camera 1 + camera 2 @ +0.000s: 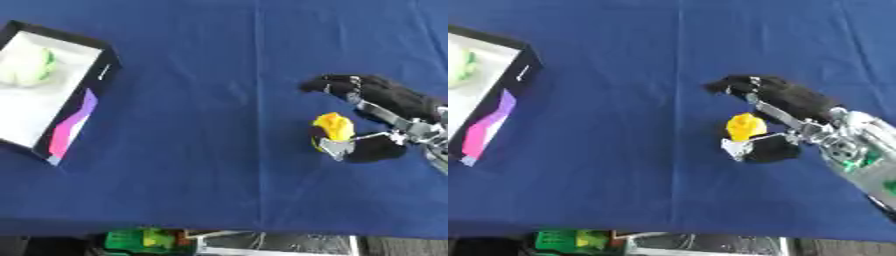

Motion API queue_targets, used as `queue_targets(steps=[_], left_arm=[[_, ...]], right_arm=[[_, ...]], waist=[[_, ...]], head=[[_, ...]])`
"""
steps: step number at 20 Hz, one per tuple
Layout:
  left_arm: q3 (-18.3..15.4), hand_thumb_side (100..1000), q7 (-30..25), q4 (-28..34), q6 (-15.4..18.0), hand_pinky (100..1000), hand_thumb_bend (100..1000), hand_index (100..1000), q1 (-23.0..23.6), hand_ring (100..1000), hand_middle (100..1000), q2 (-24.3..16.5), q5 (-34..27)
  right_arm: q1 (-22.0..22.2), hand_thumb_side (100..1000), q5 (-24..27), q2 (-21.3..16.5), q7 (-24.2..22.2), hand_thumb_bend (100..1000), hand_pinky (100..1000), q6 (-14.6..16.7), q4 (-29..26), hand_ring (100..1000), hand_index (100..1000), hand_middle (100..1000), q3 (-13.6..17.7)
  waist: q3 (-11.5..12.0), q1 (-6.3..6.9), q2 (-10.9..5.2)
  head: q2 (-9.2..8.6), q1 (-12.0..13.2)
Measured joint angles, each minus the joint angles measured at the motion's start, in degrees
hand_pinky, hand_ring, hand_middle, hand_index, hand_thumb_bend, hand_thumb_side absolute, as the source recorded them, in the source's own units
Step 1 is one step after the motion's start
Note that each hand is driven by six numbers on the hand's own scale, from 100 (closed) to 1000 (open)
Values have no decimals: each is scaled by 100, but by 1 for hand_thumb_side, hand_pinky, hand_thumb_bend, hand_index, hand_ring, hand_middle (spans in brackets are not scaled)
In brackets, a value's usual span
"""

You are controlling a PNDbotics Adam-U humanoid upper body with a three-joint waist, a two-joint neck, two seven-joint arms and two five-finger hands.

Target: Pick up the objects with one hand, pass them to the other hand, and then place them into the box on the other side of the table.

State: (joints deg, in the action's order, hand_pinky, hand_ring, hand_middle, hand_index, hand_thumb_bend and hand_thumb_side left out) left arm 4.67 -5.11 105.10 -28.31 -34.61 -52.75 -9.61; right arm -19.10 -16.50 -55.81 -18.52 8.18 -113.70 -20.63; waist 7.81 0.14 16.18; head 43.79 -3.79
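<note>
Far left of the yellow object, on the blue tablecloth point(219, 100), the box point(77, 117) holds a pale green item point(26, 65). The yellow object point(745, 126) sits well right — the right hand point(785, 120) is open beside it, thumb below, fingers above.

The desk point(219, 150) is covered in plain dark blue cloth. The box point(103, 65) has black walls, a white interior and a side panel with a pink and purple band. The ball point(26, 66) inside is white with green. The right hand point(785, 107) is black with silver parts. The object point(745, 127) beside it is yellow.
</note>
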Motion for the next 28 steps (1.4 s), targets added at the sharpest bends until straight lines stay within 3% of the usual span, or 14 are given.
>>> queue_targets(steps=[4, 8, 13, 17, 22, 28], left_arm=[[-181, 903, 1109, 497, 818, 926, 153, 913, 287, 792, 805, 57, -1028], [-197, 903, 1877, 804, 1275, 931, 145, 898, 441, 793, 798, 161, -1519], [-195, 898, 2178, 862, 1293, 928, 133, 889, 508, 788, 791, 236, -1776], [-199, 887, 2342, 880, 1250, 924, 126, 879, 510, 783, 777, 249, -1868], [-200, 877, 2382, 881, 1338, 922, 116, 877, 416, 782, 768, 291, -1899], [-215, 878, 2345, 881, 1484, 923, 115, 875, 399, 781, 761, 334, -1907]], right_arm=[[360, 371, 268, -412, -417, 170, 957, 541, -3, 928, 985, 867, 473], [508, 320, 260, -518, -348, 191, 943, 677, -4, 898, 974, 827, 686], [545, 282, 465, -518, -151, 156, 937, 442, -5, 874, 942, 794, 686], [520, 306, 536, -518, 86, 177, 942, 170, -5, 879, 954, 792, 719], [606, 283, 247, -494, 256, 207, 958, -156, -6, 905, 976, 818, 694], [762, 304, -159, -418, 14, 194, 964, -328, -6, 910, 987, 823, 608]], waist=[[34, -54, 61], [88, -74, 125], [153, -106, 197], [216, -139, 268], [377, -172, 401], [485, -217, 487]], head=[[-2, -89], [-8, -162], [-15, -249], [-62, -332], [-126, -435], [-165, -490]])
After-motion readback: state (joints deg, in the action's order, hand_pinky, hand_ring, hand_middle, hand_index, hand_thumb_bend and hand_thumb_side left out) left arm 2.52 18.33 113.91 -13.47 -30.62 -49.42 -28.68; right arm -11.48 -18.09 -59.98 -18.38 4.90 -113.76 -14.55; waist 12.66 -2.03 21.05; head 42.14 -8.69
